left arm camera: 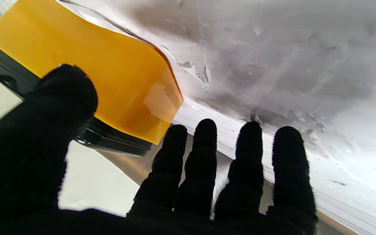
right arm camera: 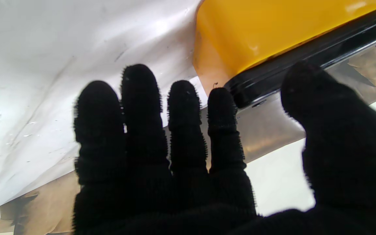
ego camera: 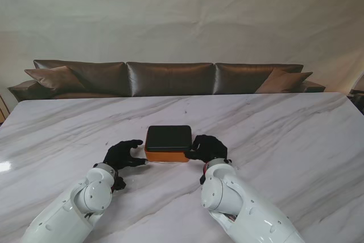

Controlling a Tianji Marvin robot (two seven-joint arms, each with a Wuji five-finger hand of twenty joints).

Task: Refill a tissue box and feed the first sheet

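Sitting squarely in the middle of the white marble-veined bench (ego camera: 296, 140) was the tissue box (ego camera: 168, 143), a rounded rectangular case with an orange-yellow glossy body and a flat black lid, closed as far as I could see. It lay with its long sides running left to right, which left each short end facing an arm, and I took that to be why it was set there.

No loose tissues or refill pack showed anywhere on the marble, so I judged the refill had not begun and the lid came first.

Flanking the box were the two black-gloved robot hands. The left robot hand (ego camera: 122, 155) hung just beside the left end, fingers (left arm camera: 204, 156) spread and lightly curled, thumb raised toward the black lid edge; it gripped nothing. From its wrist view the orange corner filled the space beyond the thumb, yet I could not tell whether any fingertip actually touched it.

The right robot hand (ego camera: 209, 148) sat close against the right end in the same way, released, four fingers (right arm camera: 181, 130) side by side near the box's corner and the thumb up by the dark rim. Contact there was equally hard to judge.

That mirrored posture looked like a bracing stance, one hand to steady the body while the other pried the lid.

Beyond the far edge stood a long brown leather sofa (ego camera: 170, 78) with cushions against a pale wall.
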